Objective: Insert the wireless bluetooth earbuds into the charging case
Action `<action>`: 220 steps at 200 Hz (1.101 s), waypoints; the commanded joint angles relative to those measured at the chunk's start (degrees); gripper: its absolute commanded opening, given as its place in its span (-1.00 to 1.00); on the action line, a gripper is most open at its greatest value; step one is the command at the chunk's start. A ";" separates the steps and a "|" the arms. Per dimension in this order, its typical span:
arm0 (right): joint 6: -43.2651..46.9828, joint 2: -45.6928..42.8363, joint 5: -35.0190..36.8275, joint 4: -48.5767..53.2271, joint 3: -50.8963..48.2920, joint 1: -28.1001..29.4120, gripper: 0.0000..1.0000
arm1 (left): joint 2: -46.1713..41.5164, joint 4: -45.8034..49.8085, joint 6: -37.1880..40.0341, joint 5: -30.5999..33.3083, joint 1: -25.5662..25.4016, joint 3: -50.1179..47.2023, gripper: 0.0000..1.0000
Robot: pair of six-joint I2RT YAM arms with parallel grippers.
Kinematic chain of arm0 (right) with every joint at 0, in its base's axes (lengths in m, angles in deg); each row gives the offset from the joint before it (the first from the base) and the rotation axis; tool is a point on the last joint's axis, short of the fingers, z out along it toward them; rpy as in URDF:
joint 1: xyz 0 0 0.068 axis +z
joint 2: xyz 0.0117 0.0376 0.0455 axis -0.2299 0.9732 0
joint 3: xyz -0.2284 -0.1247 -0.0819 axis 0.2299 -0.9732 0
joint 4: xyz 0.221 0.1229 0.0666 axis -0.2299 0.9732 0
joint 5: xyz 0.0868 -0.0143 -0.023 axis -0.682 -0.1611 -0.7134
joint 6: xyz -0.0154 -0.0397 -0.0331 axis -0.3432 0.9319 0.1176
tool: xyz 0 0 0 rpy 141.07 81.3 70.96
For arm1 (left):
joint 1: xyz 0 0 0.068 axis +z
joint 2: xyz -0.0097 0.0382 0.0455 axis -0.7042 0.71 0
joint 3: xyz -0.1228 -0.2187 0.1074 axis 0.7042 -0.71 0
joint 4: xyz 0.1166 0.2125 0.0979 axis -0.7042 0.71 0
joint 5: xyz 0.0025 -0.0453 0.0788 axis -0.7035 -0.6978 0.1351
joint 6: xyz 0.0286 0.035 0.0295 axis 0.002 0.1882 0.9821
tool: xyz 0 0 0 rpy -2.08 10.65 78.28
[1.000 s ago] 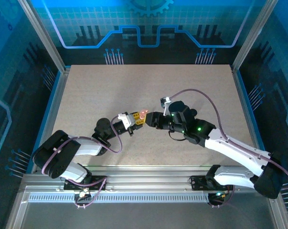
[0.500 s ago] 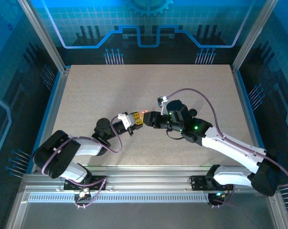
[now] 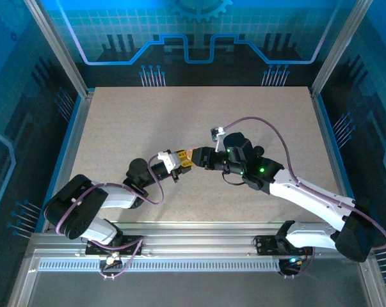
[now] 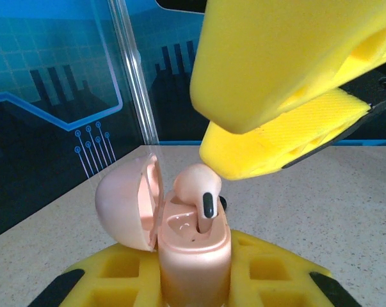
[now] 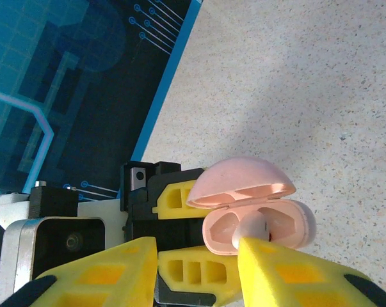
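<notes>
Shifted leftward, the right gripper (image 5: 198, 243), jaws apart, touches an earbud (image 4: 198, 185) standing in the open case (image 4: 194, 256) that the left gripper (image 3: 184, 160) clamps.

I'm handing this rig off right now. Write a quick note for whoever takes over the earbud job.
Left gripper: shut on the charging case, lid open.
Right gripper: fingers apart, one fingertip apparently against an earbud.
Done: that earbud's stem is in one socket, but it looks not fully seated.
Left: press it home, fill the other socket, which looks empty, then close the lid.
</notes>
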 commanded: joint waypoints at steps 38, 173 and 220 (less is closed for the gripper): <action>1.38 -2.90 1.68 2.47 1.33 -0.57 -0.20 | -0.94 -2.84 -0.26 -0.99 -0.46 -0.62 -0.68; 1.54 0.06 0.80 2.52 2.77 -0.60 -0.18 | -2.62 -1.89 -0.32 -0.83 -0.43 -0.72 -0.68; 1.47 1.52 -0.40 1.08 3.21 -0.58 -0.19 | -2.92 -1.69 -0.34 -0.74 -0.46 -0.82 -0.68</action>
